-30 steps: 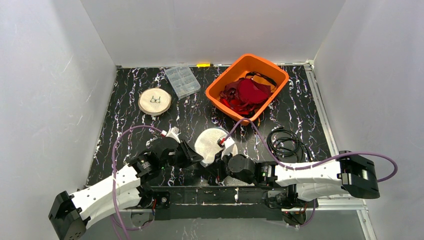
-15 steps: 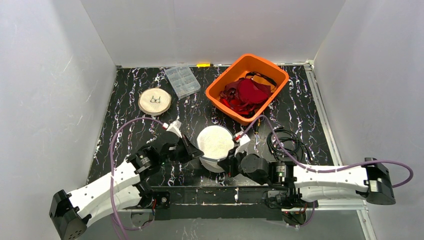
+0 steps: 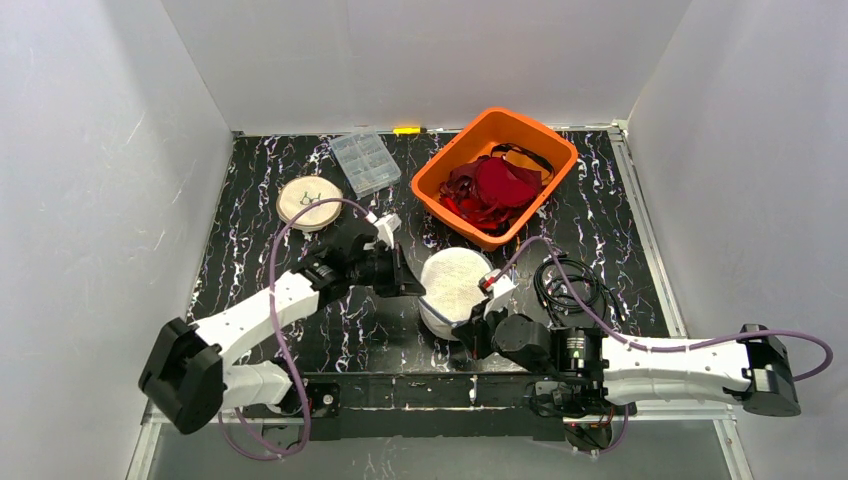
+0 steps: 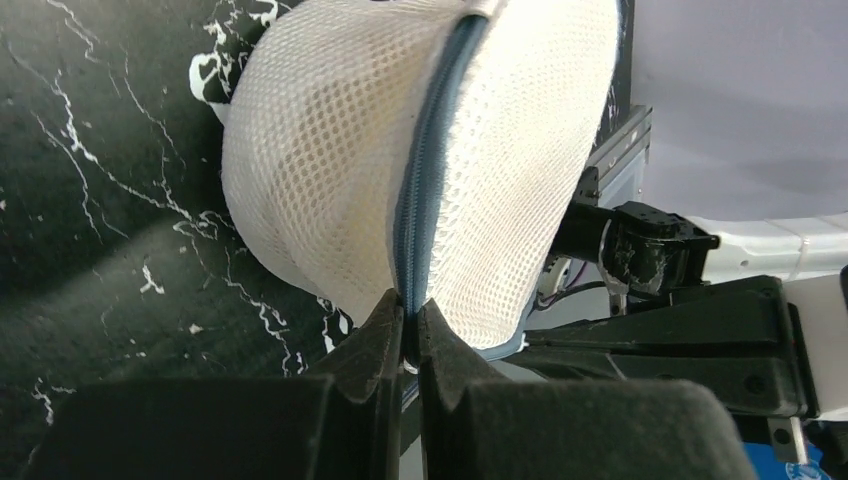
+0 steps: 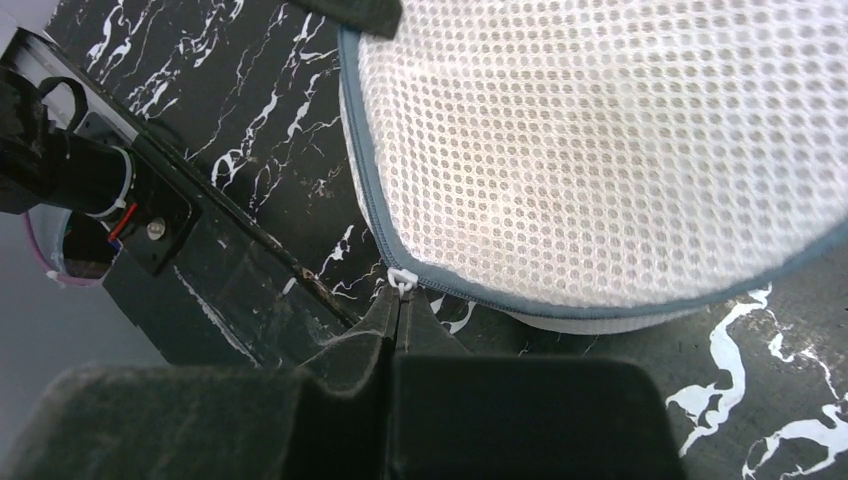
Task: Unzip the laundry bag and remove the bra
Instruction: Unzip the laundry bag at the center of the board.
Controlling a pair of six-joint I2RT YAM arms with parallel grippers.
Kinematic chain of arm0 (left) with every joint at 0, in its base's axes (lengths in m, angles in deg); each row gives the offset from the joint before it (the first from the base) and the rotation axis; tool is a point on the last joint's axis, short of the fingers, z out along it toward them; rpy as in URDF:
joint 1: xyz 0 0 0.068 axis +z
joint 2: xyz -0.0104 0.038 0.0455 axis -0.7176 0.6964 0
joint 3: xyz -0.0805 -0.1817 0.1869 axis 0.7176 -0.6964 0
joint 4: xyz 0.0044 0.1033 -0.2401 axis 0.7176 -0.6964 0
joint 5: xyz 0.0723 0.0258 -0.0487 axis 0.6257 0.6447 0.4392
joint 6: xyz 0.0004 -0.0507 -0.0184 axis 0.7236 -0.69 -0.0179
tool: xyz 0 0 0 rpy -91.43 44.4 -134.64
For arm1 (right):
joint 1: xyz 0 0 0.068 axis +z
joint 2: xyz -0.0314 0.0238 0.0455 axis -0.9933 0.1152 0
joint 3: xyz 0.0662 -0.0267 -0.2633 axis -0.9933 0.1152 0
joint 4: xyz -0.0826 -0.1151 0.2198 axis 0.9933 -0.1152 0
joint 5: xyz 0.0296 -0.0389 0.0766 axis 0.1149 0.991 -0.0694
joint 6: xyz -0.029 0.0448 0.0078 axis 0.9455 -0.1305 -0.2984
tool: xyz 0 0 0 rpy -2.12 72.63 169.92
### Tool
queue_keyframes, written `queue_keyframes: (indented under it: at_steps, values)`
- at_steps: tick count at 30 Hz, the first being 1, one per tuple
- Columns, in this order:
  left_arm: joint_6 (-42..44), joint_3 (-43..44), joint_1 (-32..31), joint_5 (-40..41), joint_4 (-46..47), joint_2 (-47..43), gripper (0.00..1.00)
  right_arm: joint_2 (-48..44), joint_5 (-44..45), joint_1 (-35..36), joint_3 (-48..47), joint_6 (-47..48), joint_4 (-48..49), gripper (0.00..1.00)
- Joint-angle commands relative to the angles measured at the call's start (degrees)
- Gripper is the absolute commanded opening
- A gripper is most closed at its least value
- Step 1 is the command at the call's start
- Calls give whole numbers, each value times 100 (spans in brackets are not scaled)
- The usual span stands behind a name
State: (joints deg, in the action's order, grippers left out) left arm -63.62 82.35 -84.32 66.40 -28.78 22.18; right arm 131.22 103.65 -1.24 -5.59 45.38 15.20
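Mesh laundry bag sits mid-table near the orange bin, left gripper nipped tight on its grey zip seam, right gripper closed on the white zip pull; right should drag along the seam while left anchors, tape taut

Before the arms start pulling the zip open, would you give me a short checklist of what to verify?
1. Is the right gripper shut on the white zipper pull? Ok.
2. Is the left gripper pinching the laundry bag at its zipper seam? Ok.
3. Is the zipper seam closed along the stretch in view, with nothing unzipped yet? Ok.
4. Is the bra inside the laundry bag? Cannot tell; the mesh hides what is inside.
5. Is the black cable coil lying apart from the laundry bag? Ok.
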Motion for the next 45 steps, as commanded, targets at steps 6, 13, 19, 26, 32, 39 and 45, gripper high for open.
queue_keyframes:
  at_steps: [6, 13, 19, 26, 32, 39, 45]
  values:
    - [-164, -238, 269, -88, 11, -478, 63, 481, -196, 21, 56, 86, 1062, 1]
    - [-1204, -914, 205, 500, -915, -2287, 84, 778, -356, 31, -129, 103, 1447, 1]
    - [-2060, -1463, -218, 934, -994, -3116, 81, 1477, -551, 32, -351, 157, 1966, 1]
    - [-2326, -1436, -825, 1642, -685, -2878, 73, 2188, -744, 32, -715, 283, 2351, 1]
    - [-2240, -1344, -862, 1716, -340, -2197, 59, 2285, -830, 34, -802, 306, 2372, 1]
    - [-2111, -1250, -857, 1955, -392, -1895, 30, 2073, -803, 30, -751, 280, 2230, 1]
    - [-1980, -1116, -860, 2108, -670, -1927, 4, 1773, -644, 32, -682, 279, 1877, 1]
